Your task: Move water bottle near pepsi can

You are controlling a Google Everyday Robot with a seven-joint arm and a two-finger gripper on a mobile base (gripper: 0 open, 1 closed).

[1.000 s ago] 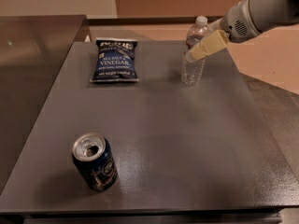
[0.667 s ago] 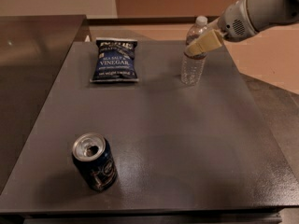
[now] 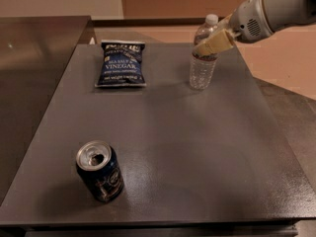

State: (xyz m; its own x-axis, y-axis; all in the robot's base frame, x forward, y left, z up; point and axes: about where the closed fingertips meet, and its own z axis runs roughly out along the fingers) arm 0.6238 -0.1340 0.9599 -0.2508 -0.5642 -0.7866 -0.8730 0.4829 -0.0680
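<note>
- My end effector is at about 1 o'clock on the worktop. It reaches in from 2 o'clock and lies against the upper part of the water bottle, just under the white cap.
- It holds the bottle.
- The water bottle stands upright on the worktop.
- The pepsi can stands at 7 o'clock, well apart from the bottle.
- A blue chip bag lies flat at 11 o'clock.
</note>
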